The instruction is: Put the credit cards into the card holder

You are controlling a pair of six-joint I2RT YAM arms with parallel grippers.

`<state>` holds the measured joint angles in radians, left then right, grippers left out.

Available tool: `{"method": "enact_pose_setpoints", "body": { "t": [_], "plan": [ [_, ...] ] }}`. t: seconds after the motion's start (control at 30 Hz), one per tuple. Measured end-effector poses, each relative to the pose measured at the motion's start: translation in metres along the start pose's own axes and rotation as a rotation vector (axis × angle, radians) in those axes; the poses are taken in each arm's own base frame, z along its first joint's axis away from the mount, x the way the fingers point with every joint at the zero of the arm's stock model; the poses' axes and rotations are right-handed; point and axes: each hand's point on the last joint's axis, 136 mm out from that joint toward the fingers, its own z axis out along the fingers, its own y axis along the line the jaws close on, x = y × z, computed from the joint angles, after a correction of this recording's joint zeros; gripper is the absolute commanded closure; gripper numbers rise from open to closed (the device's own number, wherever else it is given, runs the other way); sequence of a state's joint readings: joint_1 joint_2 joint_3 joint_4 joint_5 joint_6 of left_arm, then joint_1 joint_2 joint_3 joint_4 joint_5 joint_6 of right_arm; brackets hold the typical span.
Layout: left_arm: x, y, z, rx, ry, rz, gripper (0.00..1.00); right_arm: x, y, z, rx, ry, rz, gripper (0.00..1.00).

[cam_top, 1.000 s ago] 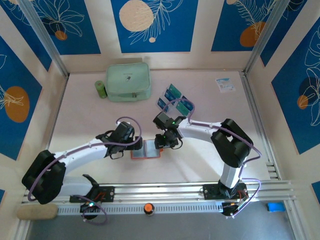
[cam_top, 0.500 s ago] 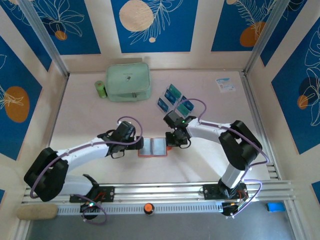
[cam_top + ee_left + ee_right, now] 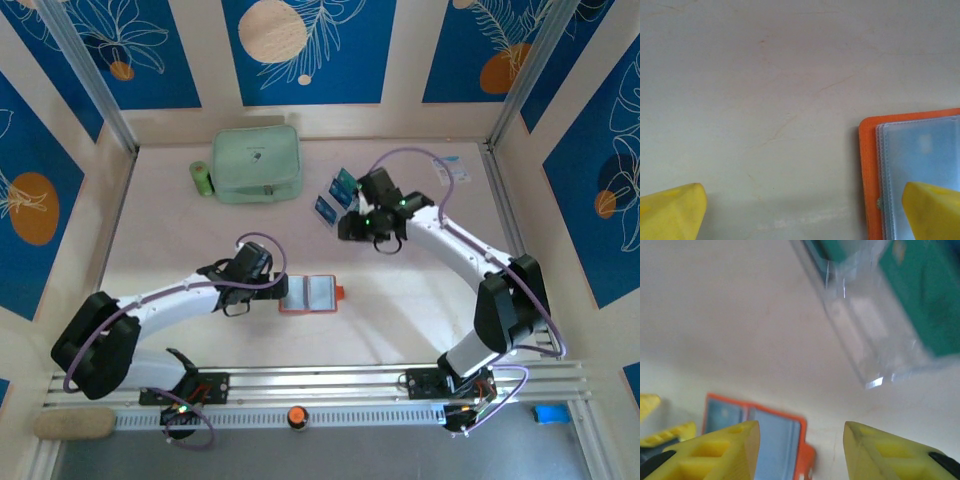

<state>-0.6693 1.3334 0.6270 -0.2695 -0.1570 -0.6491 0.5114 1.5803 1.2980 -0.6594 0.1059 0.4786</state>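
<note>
Lying open, card holder [image 3: 310, 294], left pincer [image 3: 277, 292] beside

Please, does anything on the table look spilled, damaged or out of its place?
Nothing stands out. The card holder lies open and flat on the table, the credit cards stand in the clear rack, and the green pouch lies squarely at the back.

The card holder [image 3: 312, 295] is orange, the credit cards [image 3: 343, 186] teal — fingers [image 3: 730, 450] yellow.
</note>
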Motion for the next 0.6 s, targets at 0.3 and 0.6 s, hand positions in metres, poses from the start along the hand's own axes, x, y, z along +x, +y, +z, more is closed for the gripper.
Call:
{"method": "enact_pose_setpoints", "body": {
  "t": [0.3, 0.6],
  "plan": [
    [-0.002, -0.001, 0.001, 0.000, 0.001, 0.000, 0.00, -0.068, 0.019, 0.046, 0.072, 0.054, -0.155, 0.55],
    [-0.002, -0.002, 0.001, 0.001, 0.000, 0.000, 0.00, -0.077, 0.005, 0.096, 0.297, 0.145, -0.315, 0.59]
  ]
}}
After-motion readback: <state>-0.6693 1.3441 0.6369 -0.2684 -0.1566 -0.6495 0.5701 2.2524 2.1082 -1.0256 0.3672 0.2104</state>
